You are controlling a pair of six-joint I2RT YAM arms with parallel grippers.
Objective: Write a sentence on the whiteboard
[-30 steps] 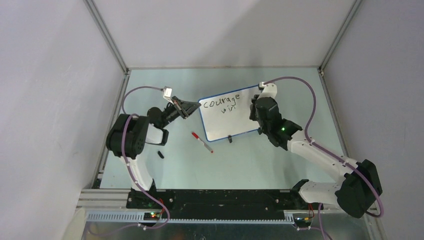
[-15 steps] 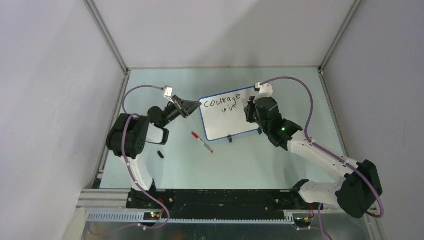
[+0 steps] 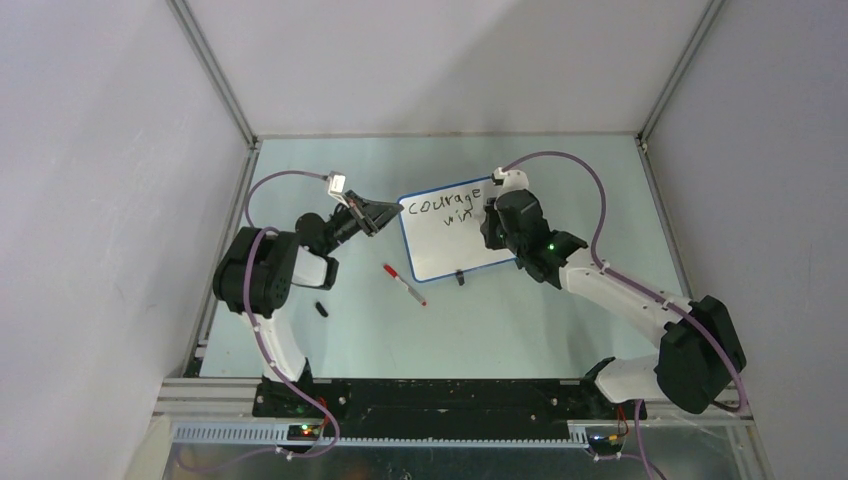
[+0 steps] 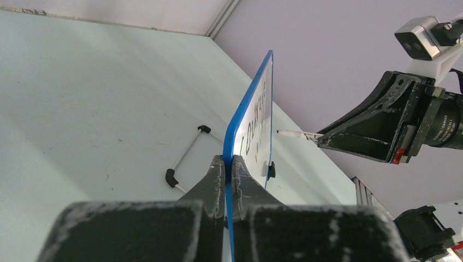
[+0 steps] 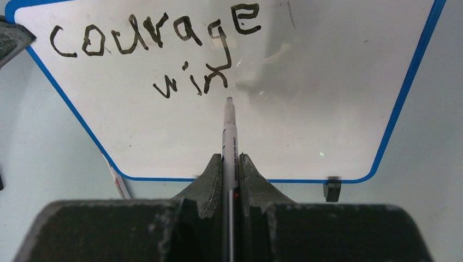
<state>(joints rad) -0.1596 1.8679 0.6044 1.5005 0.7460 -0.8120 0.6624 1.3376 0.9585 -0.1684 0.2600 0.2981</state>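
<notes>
**Top external first: pen arm back at the second line, no new stroke yet**

Top external: over the last second your right arm has shifted slightly left over the whiteboard [image 3: 440, 258], to just beside the second line. The sentence [image 3: 447, 207] reads "courage" with "win" beneath it, and nothing has been added in that time. The board stands on its feet mid-worktop [image 3: 560, 180], with the left jaws at its upper left corner. A red-capped pen [image 3: 404, 285] and a small black cap [image 3: 321, 309] lie on the worktop nearer you, both untouched.

Left wrist: the left jaws are pinched tight on the board's blue rim and steady it. The marker [image 4: 292, 132] comes in from the right toward the written face. You cannot tell from here whether its tip touches.

Right wrist: the right jaws are clamped on the marker's barrel. Its tip sits just below and to the right of the "n" in "win". Judged from that, the move was a repositioning, and the next stroke belongs right after the "n". Most of the board is blank, so expect more writing to come.
</notes>
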